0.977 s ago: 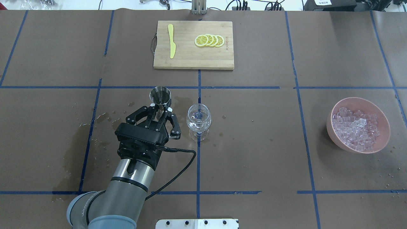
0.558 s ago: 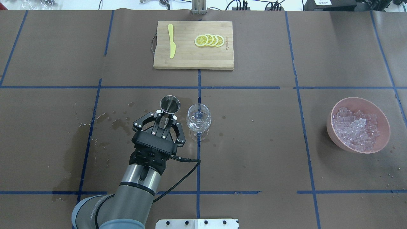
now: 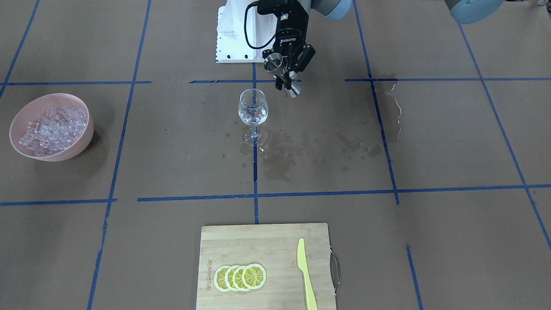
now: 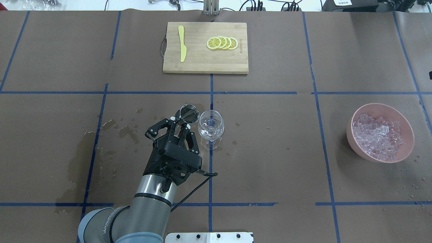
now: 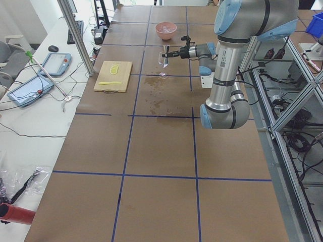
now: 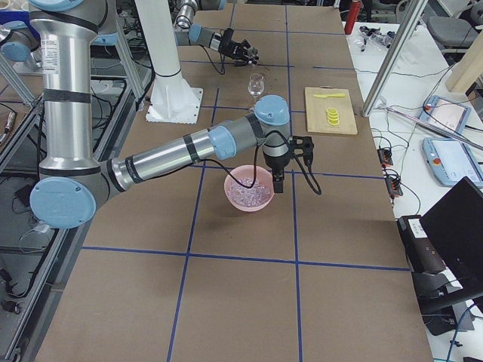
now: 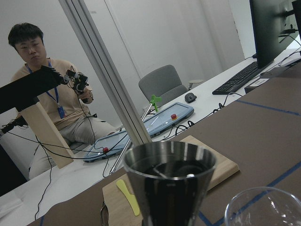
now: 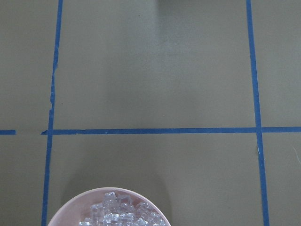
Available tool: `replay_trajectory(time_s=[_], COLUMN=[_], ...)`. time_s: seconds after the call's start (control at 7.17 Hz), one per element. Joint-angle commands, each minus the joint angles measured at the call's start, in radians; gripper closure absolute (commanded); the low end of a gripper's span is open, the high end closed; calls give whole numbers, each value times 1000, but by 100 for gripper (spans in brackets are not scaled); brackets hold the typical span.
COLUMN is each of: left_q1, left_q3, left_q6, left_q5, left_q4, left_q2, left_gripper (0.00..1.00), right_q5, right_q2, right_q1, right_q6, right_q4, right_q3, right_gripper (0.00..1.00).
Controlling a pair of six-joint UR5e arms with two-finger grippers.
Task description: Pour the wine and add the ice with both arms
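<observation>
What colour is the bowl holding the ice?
Pink bowl, clearest in the overhead view.

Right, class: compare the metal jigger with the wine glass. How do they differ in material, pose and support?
The jigger is opaque metal; the wine glass is clear. The jigger is tilted toward the wine glass, which stands upright. The jigger is held off the table by the left end effector; the wine glass rests on it, untouched. Both are open-topped vessels, close together.

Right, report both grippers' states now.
Left gripper: shut on the metal jigger, right beside the wine glass.
Right gripper: open and empty, over the ice bowl.
</observation>
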Motion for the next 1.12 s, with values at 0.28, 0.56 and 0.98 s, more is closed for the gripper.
replay_trajectory(time_s=[0.28, 0.56, 0.98], left_q1=[-20, -37, -65], left_q3=[1, 19, 72], left_q6=[154, 207, 288], left_q5=[3, 3, 3], left_q4=[101, 101, 107], left_q2=[-22, -39, -61], left_gripper=[100, 100, 100], right_q5=[4, 4, 4], right_q2=[-19, -19, -21], right_q1=[-22, -36, -40], right_q6=[35, 59, 61], right_q4=[20, 20, 20], right_q3=[15, 35, 35], right_gripper=[0, 0, 0])
